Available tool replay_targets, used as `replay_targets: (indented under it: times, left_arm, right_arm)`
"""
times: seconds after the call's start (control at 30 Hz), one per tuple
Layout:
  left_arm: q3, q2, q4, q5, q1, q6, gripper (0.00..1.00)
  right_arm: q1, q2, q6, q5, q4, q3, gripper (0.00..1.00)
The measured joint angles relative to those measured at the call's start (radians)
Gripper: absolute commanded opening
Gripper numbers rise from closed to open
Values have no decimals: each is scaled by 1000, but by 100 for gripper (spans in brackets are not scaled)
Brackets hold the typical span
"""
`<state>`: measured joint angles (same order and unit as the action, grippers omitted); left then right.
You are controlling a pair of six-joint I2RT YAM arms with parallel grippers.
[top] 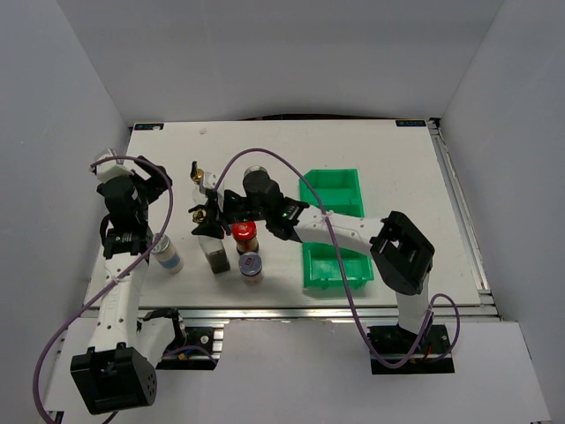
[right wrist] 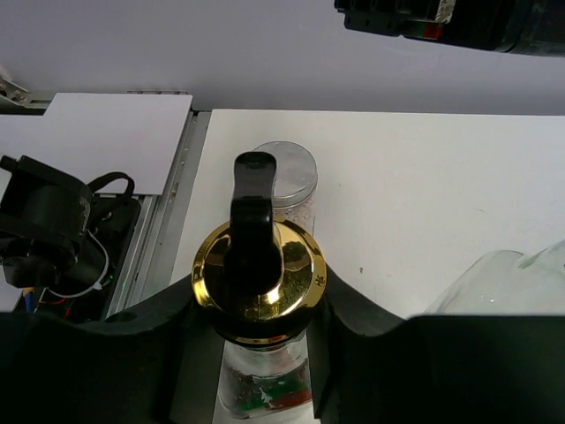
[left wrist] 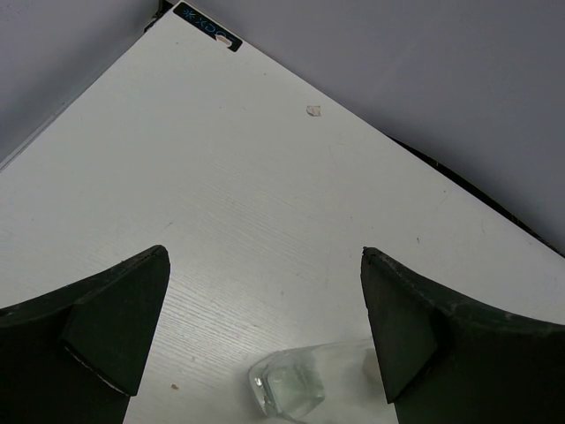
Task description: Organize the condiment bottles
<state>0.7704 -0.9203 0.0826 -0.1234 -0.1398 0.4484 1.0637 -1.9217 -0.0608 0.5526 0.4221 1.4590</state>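
My right gripper (right wrist: 260, 305) is shut on the neck of a tall clear glass bottle (right wrist: 259, 274) with a gold-black pourer. In the top view this bottle (top: 214, 256) stands upright in the right gripper (top: 210, 218). A second tall pourer bottle (top: 199, 179) stands just behind it. A red-capped jar (top: 245, 234) and a silver-lidded jar (top: 252, 265) stand to its right. Another silver-lidded jar (top: 166, 255) stands to its left (right wrist: 287, 172). My left gripper (left wrist: 265, 291) is open at the far left of the table (top: 113, 170), with a clear glass piece (left wrist: 287, 384) low between its fingers.
The green plastic bin (top: 333, 191) lies right of centre, and my right arm crosses over its middle. Grey walls close in the table (top: 397, 168) on three sides. A purple cable arcs above the bottles. The table's left edge and the metal rail show in the right wrist view (right wrist: 168, 230).
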Motion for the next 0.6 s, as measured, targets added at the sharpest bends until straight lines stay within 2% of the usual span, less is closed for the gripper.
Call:
replay_targets:
  times: [0.27,0.47,0.6]
  left_arm:
    - [-10,15,1,-8,5,0,98]
    - [-10,20,7,-50,5,1,98]
    - [-12,25,13,-71,5,3,96]
  right_arm:
    - [0,0,54,28,20,2,0]
    - [-2,4,103,80,-16,134,0]
    - [-10,71,96,74,-49,164,0]
